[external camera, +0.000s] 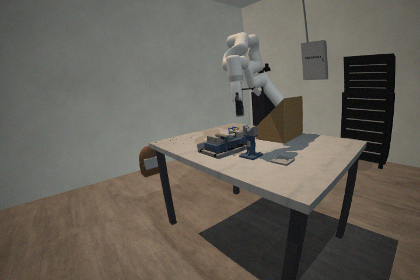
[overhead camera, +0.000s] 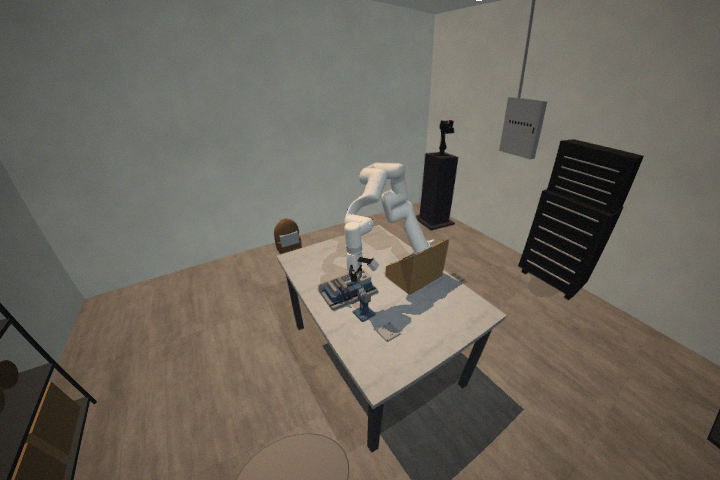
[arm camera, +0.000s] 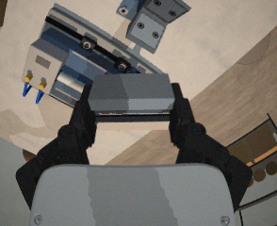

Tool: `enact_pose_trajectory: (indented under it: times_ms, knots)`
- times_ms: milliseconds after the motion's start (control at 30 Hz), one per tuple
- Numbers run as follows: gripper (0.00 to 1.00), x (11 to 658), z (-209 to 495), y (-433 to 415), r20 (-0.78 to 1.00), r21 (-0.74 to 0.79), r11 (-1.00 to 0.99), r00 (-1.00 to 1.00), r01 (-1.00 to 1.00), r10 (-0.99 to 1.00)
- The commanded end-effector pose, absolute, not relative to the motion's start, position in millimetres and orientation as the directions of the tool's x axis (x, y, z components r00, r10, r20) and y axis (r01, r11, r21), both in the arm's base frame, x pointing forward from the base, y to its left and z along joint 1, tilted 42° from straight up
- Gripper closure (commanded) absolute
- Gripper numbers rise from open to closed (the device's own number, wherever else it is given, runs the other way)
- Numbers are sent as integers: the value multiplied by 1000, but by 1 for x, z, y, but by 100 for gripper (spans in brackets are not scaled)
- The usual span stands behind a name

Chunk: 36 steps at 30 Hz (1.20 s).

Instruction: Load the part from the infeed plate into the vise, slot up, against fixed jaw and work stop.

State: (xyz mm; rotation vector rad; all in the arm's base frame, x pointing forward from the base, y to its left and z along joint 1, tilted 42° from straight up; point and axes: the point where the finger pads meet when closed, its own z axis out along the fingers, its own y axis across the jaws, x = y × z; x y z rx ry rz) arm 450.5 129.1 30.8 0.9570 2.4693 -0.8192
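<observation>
- Nearest the wrist camera, our hand [arm camera: 134, 108] pinches the part [arm camera: 131, 96], one black finger [arm camera: 84, 113] on each short end, fingers standing fairly wide because the block spans them lengthwise.
- The part is in the air, high above the tabletop [external camera: 303, 178], off the infeed plate [external camera: 282, 160], which lies bare to the right of the fixtures.
- We judge the part a stiff, grey metal block: dense for its size, hard-faced and smooth, so likely slippery against the pads and unforgiving if it knocks a jaw.
- Holding it by the ends leaves both long sides free, which suits pressing one long side against the fixed jaw; but the fingers may foul the work stop at the end, so we expect to set it short and slide it home.
- We cannot tell from these views whether the milled slot faces up.
- Farther below sits the vise [arm camera: 76, 63], open and turned at an angle to the part.
- Just beyond it stands the V-block [arm camera: 153, 14], a rest for regripping if needed.
</observation>
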Motion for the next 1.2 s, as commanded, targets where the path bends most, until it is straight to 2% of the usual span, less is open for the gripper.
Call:
enact_pose_trajectory:
  times_ms: [0,600,1167]
  knots:
    - [100,455,38,125,-484,-419,641,-755,644,442]
    - [100,476,70,95,-334,-541,751,-916,379,221]
    - [100,494,104,65,-207,-610,779,-978,146,22]
